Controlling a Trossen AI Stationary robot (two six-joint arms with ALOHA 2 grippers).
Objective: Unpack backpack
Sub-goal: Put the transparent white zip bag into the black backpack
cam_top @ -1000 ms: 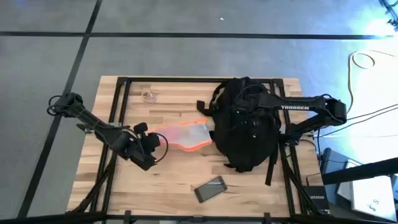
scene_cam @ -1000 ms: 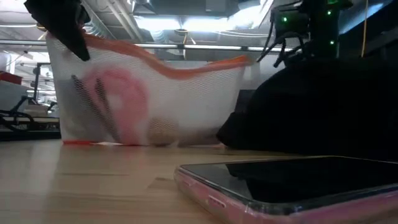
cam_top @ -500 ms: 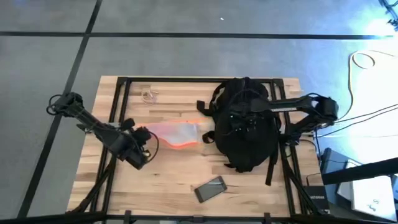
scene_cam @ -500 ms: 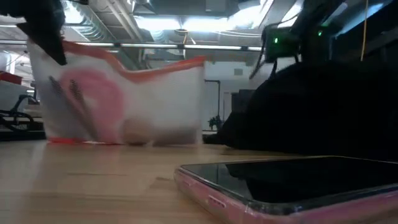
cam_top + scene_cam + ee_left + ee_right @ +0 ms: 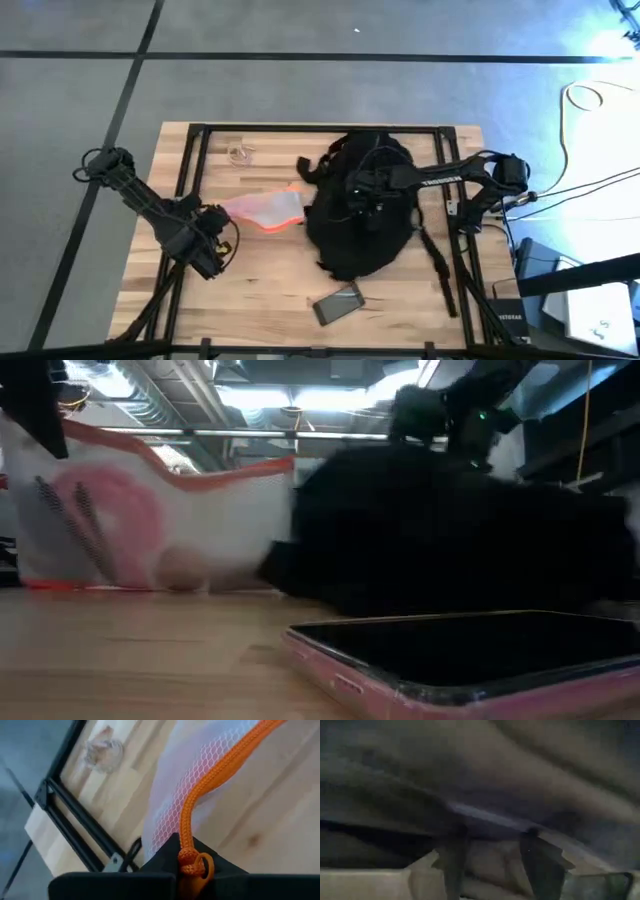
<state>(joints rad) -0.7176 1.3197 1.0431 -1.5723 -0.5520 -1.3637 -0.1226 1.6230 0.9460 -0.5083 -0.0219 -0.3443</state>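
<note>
The black backpack (image 5: 360, 215) lies on its side in the middle of the table, also filling the right of the low view (image 5: 450, 530). My right gripper (image 5: 362, 190) is on its upper side, with its fingers apart. Left of it stands a white mesh pouch (image 5: 262, 208) with an orange zipper, holding a pink round thing and dark pens (image 5: 110, 530). My left gripper (image 5: 215, 232) is shut on the pouch's left end. The pouch's right end sits against the backpack. My left gripper pinches the end of the orange zipper band (image 5: 192, 857), by the pull tab, between its two fingers, coming from the table's left. The pouch stretches away from the fingers, its held corner raised, its bottom edge (image 5: 150, 586) on the table. My right gripper comes from above and from the table's right onto the backpack's upper side. Dark fabric (image 5: 490, 835) fills the gap between its fingers (image 5: 454, 865). Which part of the backpack this is cannot be told. The backpack rests on the table.
A phone in a pink case (image 5: 338, 303) lies near the table's front edge, close to the backpack (image 5: 460, 660). A small clear object (image 5: 240, 155) lies at the far left. Black frame bars (image 5: 190, 170) run along the table's sides. Backpack straps (image 5: 435, 255) trail rightward.
My left gripper has moved toward the table's left edge, dragging the pouch along the table away from where the backpack lay. My right gripper has moved left and slightly nearer, and the backpack has slid left with it, again reaching the pouch's right end.
</note>
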